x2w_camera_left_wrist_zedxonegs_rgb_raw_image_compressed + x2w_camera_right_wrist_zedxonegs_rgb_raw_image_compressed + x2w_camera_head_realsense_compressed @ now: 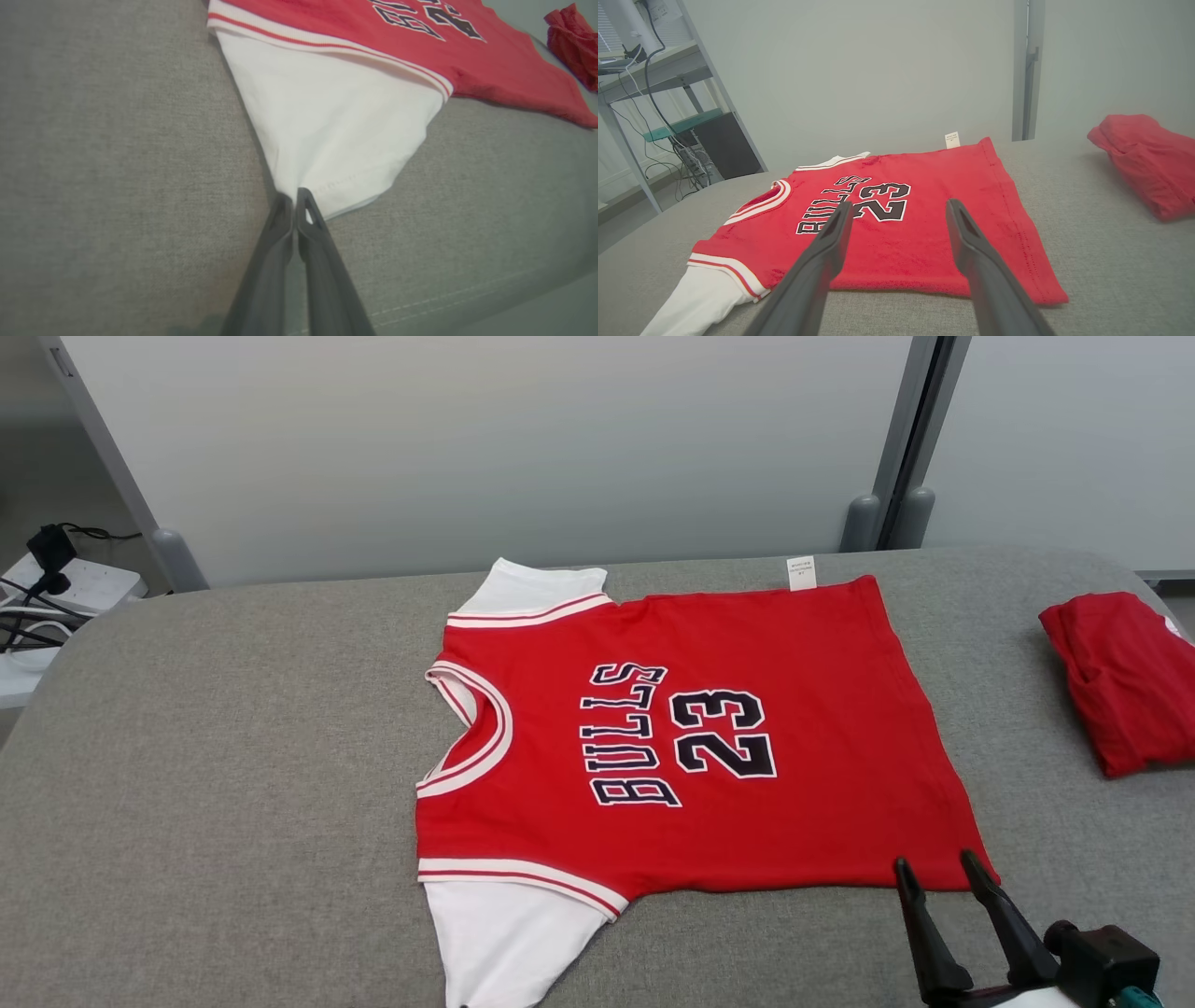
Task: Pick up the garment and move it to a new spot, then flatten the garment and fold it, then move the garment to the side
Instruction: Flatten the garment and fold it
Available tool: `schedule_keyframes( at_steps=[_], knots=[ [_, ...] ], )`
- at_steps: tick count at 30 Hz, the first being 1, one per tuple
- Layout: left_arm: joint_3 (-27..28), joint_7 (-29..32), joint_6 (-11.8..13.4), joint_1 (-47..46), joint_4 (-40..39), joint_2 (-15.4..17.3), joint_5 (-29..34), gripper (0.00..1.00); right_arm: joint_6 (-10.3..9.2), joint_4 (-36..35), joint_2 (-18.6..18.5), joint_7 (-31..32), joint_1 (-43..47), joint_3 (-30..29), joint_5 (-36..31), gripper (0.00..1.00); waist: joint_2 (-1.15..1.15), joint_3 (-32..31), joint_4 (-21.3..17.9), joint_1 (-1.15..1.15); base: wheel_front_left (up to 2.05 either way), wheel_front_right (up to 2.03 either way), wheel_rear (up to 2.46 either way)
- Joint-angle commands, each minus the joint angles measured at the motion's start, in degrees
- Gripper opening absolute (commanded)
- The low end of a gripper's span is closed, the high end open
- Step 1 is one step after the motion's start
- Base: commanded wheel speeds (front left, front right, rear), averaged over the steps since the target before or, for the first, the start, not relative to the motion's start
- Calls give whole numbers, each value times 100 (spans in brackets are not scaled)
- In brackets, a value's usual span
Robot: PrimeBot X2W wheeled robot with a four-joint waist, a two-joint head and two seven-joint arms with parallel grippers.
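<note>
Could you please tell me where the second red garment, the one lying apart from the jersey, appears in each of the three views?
Head view: second red garment at the right edge, midway up, right of the jersey.
Left wrist view: second red garment in the top right corner.
Right wrist view: second red garment at the right edge, around mid-height.
Shared landmark: the BULLS 23 print, left of it in every view.

The garment (709, 737) lies on the table (233, 756), a folded cloth (1125, 681) well right of it.
</note>
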Motion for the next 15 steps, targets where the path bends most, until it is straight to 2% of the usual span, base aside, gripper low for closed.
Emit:
schedule_keyframes(
  at_steps=[1,8,9,15],
  knots=[
    [216,-33,-28,-270,-128,77,-118,0,-15,84,-45,-35,-166,-16,108,100,0,2,9,0,0,0,0],
    [377,83,15,-198,-565,406,-215,0,-15,1492,63,-35,-550,-660,858,100,0,92,113,0,0,0,0],
    [377,83,15,-198,-565,406,-215,0,-15,1492,63,-35,-550,-660,858,100,0,92,113,0,0,0,0],
    [427,215,78,-137,-1079,550,-262,0,-15,2587,78,-35,-1126,-730,1068,100,0,266,227,0,0,0,0]
  ],
)
